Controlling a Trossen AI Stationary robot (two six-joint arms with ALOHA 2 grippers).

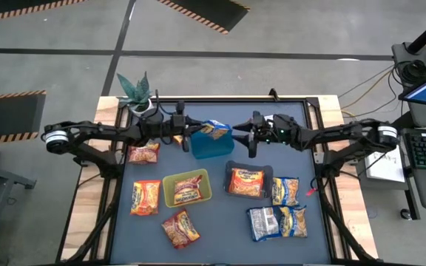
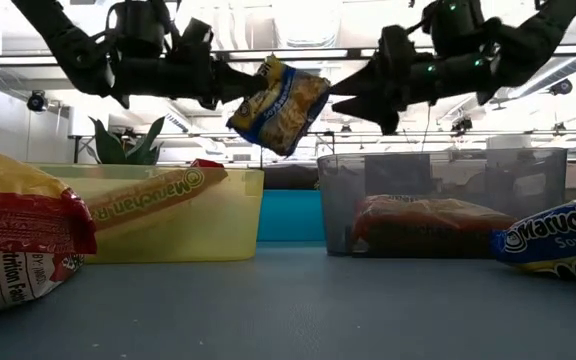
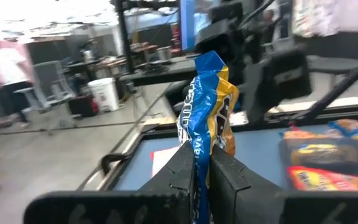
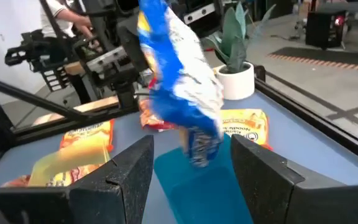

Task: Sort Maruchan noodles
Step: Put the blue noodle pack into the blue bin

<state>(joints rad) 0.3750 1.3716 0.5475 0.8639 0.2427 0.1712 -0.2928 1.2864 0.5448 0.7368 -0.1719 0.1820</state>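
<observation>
2 dark arms, black tubular links, bulky joint housings. Silver-white caps at both shoulder joints. Green indicator lights glow on right wrist. Left pincer [image 3: 201, 177]: 2 flat matte-black fingers. Right pincer [image 4: 191, 171]: 2 broad black angular fingers, edges bevelled.

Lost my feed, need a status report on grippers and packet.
Left gripper shut on blue-and-yellow packet, held high over blue tray. Right gripper open, facing packet, not touching. Nothing in the way.
</observation>
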